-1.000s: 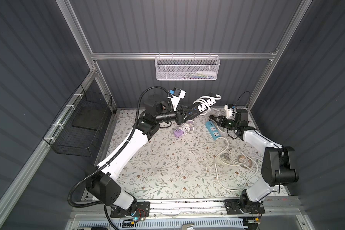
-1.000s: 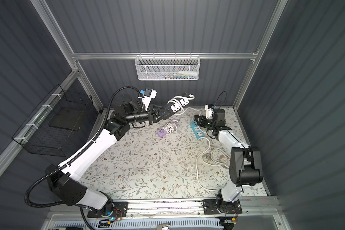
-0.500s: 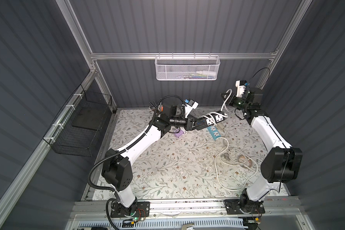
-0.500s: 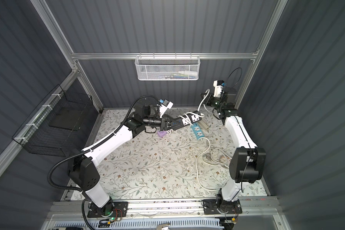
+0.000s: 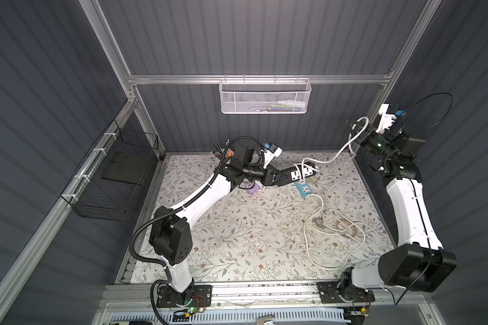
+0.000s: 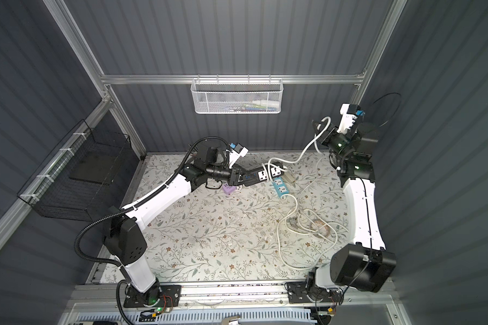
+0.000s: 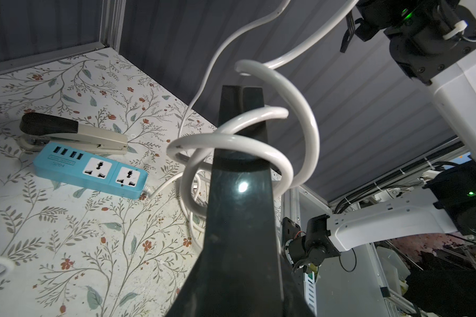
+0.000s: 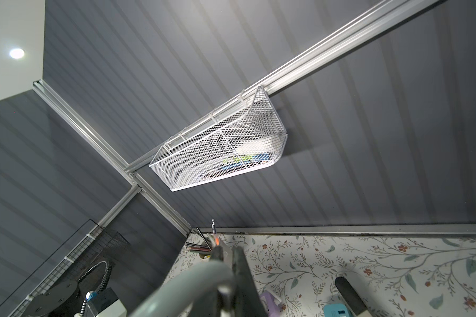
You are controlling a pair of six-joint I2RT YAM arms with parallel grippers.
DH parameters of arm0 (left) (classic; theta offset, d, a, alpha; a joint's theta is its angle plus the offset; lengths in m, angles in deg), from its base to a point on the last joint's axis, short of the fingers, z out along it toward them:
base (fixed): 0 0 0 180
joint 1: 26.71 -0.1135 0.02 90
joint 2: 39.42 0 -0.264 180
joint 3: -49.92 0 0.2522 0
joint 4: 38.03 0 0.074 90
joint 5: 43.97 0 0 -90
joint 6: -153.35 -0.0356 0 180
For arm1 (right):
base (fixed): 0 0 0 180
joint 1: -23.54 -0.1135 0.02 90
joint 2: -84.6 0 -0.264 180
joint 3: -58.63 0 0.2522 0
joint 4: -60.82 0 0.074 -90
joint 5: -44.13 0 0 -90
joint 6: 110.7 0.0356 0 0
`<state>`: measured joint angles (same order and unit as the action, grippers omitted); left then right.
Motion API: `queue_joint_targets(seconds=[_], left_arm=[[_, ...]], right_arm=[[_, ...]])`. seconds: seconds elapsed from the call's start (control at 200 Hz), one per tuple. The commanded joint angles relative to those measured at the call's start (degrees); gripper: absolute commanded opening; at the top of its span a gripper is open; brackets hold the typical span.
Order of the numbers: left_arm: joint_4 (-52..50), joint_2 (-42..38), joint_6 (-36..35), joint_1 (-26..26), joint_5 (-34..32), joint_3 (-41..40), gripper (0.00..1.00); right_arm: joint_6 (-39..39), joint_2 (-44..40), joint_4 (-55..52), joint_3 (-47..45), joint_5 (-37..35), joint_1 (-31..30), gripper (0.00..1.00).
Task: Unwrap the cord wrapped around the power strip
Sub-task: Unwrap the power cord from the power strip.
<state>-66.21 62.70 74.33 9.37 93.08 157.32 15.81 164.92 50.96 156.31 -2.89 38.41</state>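
The black power strip (image 5: 295, 176) is held clear of the tabletop (image 5: 237, 239), just above the blue power strip (image 5: 303, 189), one end pinched in the left tool (image 5: 272, 178). The white cord (image 5: 339, 150) is pinched in the right tool (image 5: 355, 131), high above and well to the right of the blue power strip. Part of the cord is judged freed; about three loops are seen around the black body, so most unwinding is left.

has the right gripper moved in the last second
Yes. The right gripper has lifted away from the teal power strip, up toward the back-right frame post.
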Motion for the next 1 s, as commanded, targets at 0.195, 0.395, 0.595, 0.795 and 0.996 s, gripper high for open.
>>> queue_joint_targets(seconds=[0.195,0.395,0.595,0.795,0.996], left_arm=[[-1.68,-4.09,-4.2,-1.87,-13.8,0.44,0.0],[1.7,-11.63,-4.54,-6.24,-27.39,-3.66,0.0],[3.75,-18.98,-8.21,-7.25,-38.38,-6.92,0.0],[5.31,-21.91,-9.07,-7.44,-42.75,-9.05,0.0],[6.95,-23.49,-8.98,-7.6,-44.73,-10.58,0.0]], right_arm=[[2.13,-5.98,-0.05,-9.51,1.3,3.65,0.0],[-2.27,-7.49,-8.45,-15.24,-1.74,3.81,0.0],[-5.22,-7.8,-15.06,-21.95,-5.14,3.75,0.0],[-6.91,-6.44,-16.92,-29.58,-6.76,2.86,0.0],[-7.18,-3.62,-15.19,-34.7,-9.49,-1.94,0.0]])
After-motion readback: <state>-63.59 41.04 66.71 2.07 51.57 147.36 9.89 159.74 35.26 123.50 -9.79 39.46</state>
